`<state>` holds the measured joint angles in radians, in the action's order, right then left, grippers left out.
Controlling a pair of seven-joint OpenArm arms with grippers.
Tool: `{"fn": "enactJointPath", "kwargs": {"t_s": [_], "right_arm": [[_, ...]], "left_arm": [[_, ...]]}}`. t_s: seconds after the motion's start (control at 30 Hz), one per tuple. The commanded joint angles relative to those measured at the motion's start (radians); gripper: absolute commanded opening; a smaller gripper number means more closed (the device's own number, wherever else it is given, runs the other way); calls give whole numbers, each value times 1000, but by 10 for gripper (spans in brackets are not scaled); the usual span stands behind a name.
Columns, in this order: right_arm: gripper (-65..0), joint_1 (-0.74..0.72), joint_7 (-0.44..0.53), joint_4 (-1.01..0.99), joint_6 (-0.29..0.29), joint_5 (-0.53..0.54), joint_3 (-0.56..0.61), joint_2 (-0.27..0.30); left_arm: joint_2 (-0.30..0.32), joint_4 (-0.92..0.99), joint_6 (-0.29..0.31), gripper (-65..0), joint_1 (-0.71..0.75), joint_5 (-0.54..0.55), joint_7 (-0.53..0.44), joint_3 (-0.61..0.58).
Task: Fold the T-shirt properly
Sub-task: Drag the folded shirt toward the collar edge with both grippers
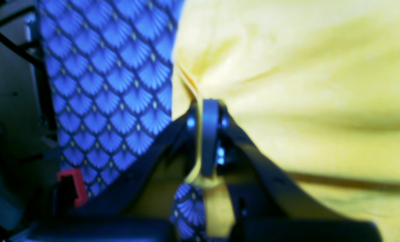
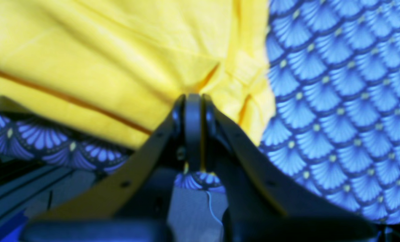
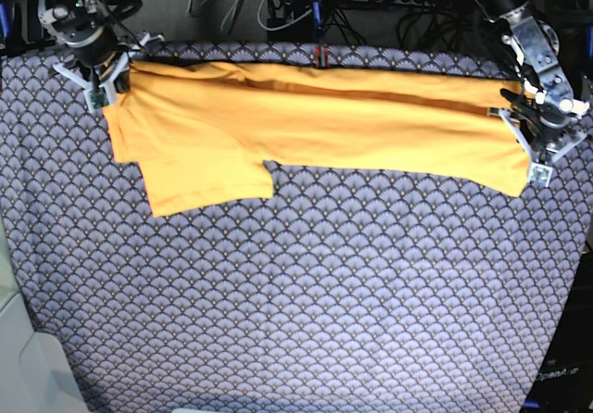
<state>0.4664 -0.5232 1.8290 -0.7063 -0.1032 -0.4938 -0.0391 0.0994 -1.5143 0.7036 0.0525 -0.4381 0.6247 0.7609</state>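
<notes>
The T-shirt [image 3: 306, 117] lies along the far edge of the tabletop [image 3: 306, 302], already doubled lengthwise into a long band. One sleeve [image 3: 208, 181] spills out toward me near the right-arm end. Its long axis runs side to side, straight from one of my tools to the other, so I judge any coming fold has to carry one end along that line.

My right tool [image 3: 97, 84] is clenched on the cloth at the sleeve end; the wrist view shows yellow fabric [image 2: 152, 67] bunched into the closed jaws. My left tool [image 3: 537, 149] is likewise shut on the opposite end, a folded edge pinched between its fingers [image 1: 209, 134].

Both arms are stretched out to the far corners, wrists angled down onto the scalloped cloth [image 3: 306, 339].
</notes>
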Motion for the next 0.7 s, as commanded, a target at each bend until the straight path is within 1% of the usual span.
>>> {"fn": "enactJointPath", "kwargs": {"t_s": [0.0,0.1,0.2,0.43,0.67], "right_arm": [[-650,4,15,8,8,6,-4,15],[-650,-4,31,-8,8,6,-4,15],[-650,-2,71,-10,8,4,-4,15],[-650,-7,74,-10,8,4,-4,15],[-650,-10,74,-10,8,6,-4,12]], "left_arm": [[12,-24,-6,-650,4,-1,-4,1],[10,-62,-6,-650,7,-1,19,1],[10,-118,-6,-650,11,2,91,1],[10,-196,-6,-650,27,3,179,-2],[9,-200,-6,-650,73,3,183,-1]]}}
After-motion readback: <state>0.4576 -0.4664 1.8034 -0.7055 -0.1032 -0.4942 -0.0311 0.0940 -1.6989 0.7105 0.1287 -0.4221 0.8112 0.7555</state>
